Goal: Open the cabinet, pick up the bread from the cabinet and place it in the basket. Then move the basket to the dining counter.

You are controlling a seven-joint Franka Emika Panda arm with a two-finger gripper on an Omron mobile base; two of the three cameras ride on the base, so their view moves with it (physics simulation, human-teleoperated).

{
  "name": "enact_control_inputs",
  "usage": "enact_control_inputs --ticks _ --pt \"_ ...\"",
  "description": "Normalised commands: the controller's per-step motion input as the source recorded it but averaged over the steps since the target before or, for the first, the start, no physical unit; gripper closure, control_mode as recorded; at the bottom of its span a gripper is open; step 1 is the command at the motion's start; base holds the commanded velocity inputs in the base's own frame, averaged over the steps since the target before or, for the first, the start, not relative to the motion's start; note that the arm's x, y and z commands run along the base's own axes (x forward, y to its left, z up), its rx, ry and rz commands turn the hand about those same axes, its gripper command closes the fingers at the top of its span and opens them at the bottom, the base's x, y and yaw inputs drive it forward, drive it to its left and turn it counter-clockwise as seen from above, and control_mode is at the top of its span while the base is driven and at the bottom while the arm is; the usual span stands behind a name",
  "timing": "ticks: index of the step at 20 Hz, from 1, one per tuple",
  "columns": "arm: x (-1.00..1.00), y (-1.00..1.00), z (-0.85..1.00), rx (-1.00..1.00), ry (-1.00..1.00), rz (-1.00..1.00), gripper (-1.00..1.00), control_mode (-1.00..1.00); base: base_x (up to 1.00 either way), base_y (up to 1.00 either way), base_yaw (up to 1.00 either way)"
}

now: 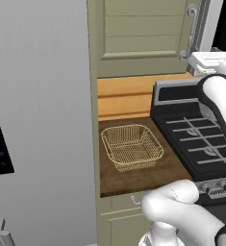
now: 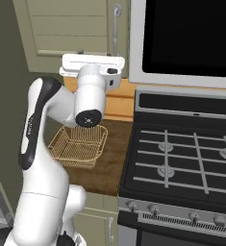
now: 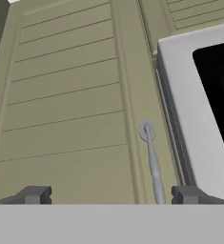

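Cabinet: the sage-green wall cabinet (image 1: 133, 33) hangs above the short worktop; its door with horizontal grooves is shut in all three views.
Handle: the long curved silver handle (image 3: 151, 159) stands on the right side of the door, close to the edge near the microwave.
Gripper: the gripper (image 3: 111, 194) has its jaws spread wide and holds nothing; in the hand view the two dark fingertips (image 3: 35, 194) stand far apart, and the lower end of the handle comes down between them, nearer to the right tip. I cannot tell if a fingertip touches the handle or the door.
Arm: in the right base view the white hand is raised in front of the lower part of the cabinet door, above the basket, and it points toward the door.
Basket: the tan-gold wire-mesh basket (image 1: 132, 146) sits upright on the short brown worktop (image 1: 133, 175), below the cabinet; nothing lies in it.
Bread: the door is shut, so I cannot tell where it lies.
Stove: a black gas stove (image 2: 182, 158) with grey grates stands just beside the worktop, on its right.
Microwave: a pale-framed microwave (image 2: 189, 38) with a dark window hangs above the stove, right next to the cabinet.
Fridge: the large flat grey fridge (image 1: 37, 120) stands to the left of the worktop, with a dark panel on its front.
Drawers: low green drawer fronts (image 1: 119, 216) are under the worktop.
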Motion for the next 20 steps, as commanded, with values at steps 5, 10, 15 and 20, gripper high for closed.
enact_control_inputs --ticks 5,10,15,20 --pt "0.39 -0.25 0.00 0.00 0.00 0.07 -1.00 -1.00 0.00 0.00 0.00" --pt "0.26 -0.17 0.00 0.00 0.00 0.07 -1.00 -1.00 0.00 0.00 0.00" --pt "0.36 -0.01 0.00 0.00 0.00 0.03 -1.00 -1.00 0.00 0.00 0.00" --pt "0.47 0.00 0.00 0.00 0.00 0.01 -1.00 -1.00 0.00 0.00 0.00"
